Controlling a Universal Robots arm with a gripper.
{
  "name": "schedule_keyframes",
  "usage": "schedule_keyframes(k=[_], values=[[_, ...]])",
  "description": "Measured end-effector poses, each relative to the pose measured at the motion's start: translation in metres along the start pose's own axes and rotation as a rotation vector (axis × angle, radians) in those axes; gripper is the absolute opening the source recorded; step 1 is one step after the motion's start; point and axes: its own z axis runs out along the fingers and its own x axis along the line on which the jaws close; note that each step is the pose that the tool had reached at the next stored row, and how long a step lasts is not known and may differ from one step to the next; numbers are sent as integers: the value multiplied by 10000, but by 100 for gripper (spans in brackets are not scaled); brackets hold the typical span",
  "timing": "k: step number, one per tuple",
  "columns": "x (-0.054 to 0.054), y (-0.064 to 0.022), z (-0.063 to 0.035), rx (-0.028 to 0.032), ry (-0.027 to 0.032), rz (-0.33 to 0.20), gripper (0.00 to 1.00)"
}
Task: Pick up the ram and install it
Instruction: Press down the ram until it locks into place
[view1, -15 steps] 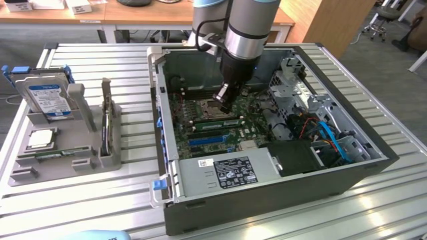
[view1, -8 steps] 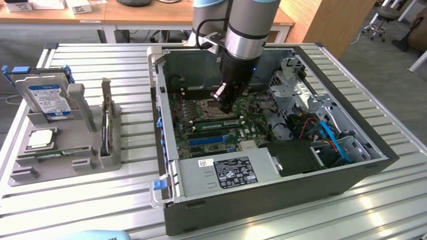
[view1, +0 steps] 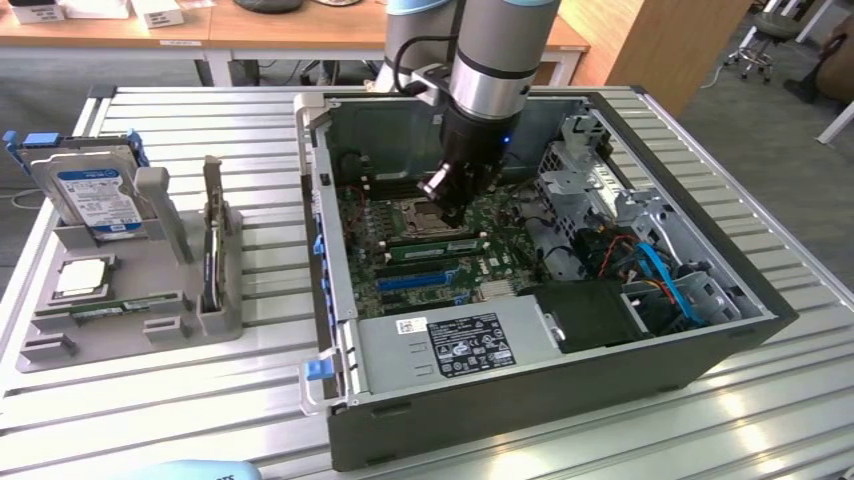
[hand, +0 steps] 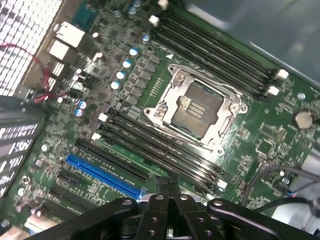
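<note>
The ram stands on its long edge in a memory slot on the motherboard, a long green stick just on the near side of the processor socket, running roughly parallel to the blue expansion slot that sits a little further toward the case's front. In the wrist view the slots beside the socket appear as dark parallel channels with white latches at their ends; whether the stick is fully seated cannot be told.

The gripper hangs directly above the board, its fingers drawn together with nothing between them, tips close over the socket and the ram's slot. In the wrist view the closed fingertips meet near the end of the blue slot.

All of this is inside an open computer case standing on the slatted tabletop, toward the edge on the exterior view's right; a black fan housing and blue cables fill the case's near corner.

Toward the tabletop's opposite edge stands a grey parts holder carrying an upright hard drive, a square silver processor chip and another green stick lying flat.
</note>
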Motion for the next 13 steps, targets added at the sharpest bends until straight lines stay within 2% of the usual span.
schedule_keyframes(k=[13], values=[[0, 0, 5, 32, -29, 1694, 10]])
